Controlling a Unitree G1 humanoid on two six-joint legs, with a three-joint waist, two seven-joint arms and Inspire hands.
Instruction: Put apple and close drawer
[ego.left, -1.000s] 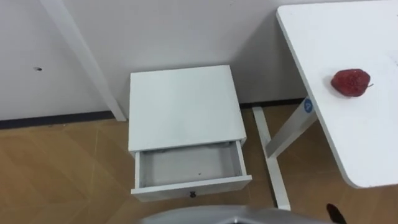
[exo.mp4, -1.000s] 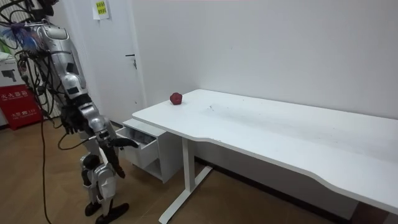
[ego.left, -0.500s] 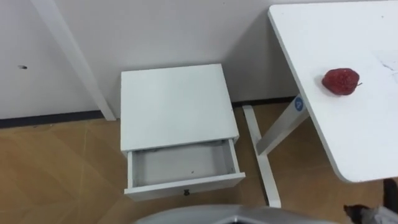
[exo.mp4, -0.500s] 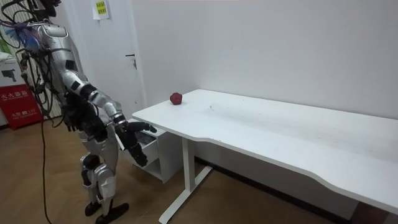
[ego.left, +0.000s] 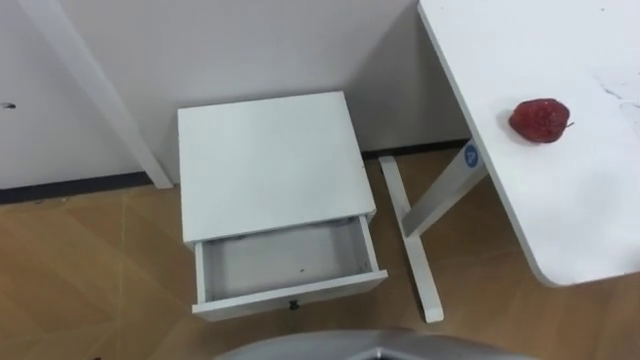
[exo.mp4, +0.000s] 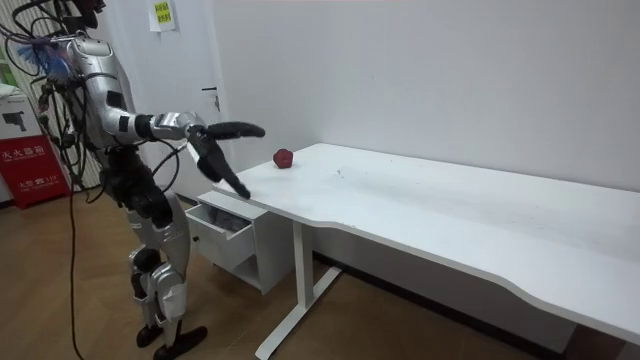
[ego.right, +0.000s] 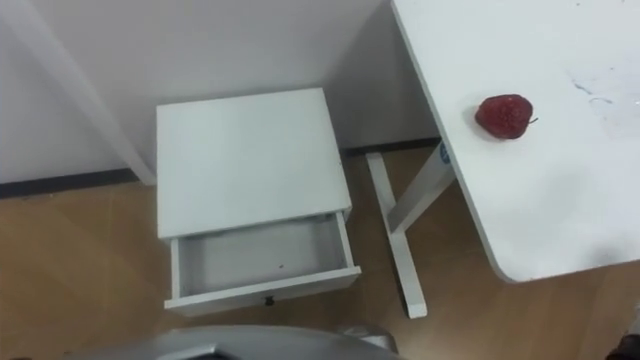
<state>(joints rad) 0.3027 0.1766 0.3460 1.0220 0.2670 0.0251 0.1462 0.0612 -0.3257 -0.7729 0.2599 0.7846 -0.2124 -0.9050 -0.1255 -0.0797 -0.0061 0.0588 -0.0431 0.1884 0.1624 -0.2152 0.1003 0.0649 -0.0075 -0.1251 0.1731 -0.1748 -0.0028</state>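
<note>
— Apple (ego.left: 538, 119)?
— Round, red, dimpled, on the smooth white table (ego.left: 600, 210), near its edge.
— Drawer (ego.left: 285, 272)?
— Open: a shallow white box, one dark speck on its floor.
— Right hand (exo.mp4: 238, 130)?
— Raised, fingers straight, well short of the apple.

Apple (ego.right: 503, 115): red, lying on the white bench (ego.right: 540, 200) near its edge.
Drawer (ego.right: 265, 288): pulled open below the cabinet (ego.right: 248, 160) top.

The robot's right hand (exo.mp4: 240, 129) lifted from low beside the thigh up to chest height, arm now stretched toward 3 o'clock in the room view, reaching at the tabletop's (exo.mp4: 420, 200) end, head camera turned slightly, so the whole eye-view scene slid toward 9 o'clock.
</note>
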